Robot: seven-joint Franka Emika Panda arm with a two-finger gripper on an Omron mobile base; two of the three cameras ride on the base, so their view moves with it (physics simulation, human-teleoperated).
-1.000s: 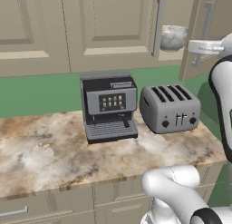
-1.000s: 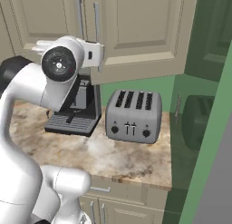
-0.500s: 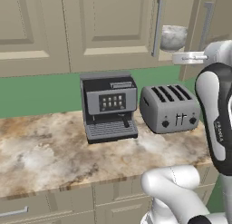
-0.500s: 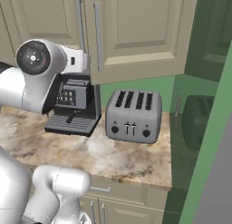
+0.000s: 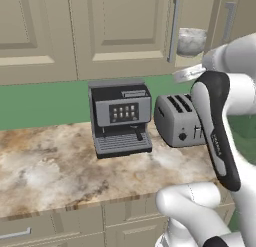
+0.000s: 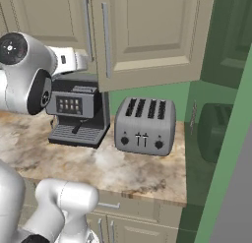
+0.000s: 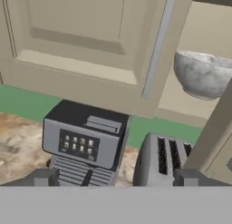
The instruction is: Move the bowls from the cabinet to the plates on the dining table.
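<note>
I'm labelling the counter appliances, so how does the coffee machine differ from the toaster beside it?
The coffee machine is black and boxy, with a small button panel and a drip tray in front; the toaster is silver with rounded corners, slots on top and knobs on its face. The coffee machine stands taller than the toaster. Both sit on the marbled counter under the cabinet doors.

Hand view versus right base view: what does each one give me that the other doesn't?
Hand view's extra: the grey-white marbled bowl on the cabinet shelf, right of the door handle. Right base view's extra: the arm and a dark green rounded object at far right. Shared: coffee machine, toaster, marbled counter, cabinet doors.
</note>
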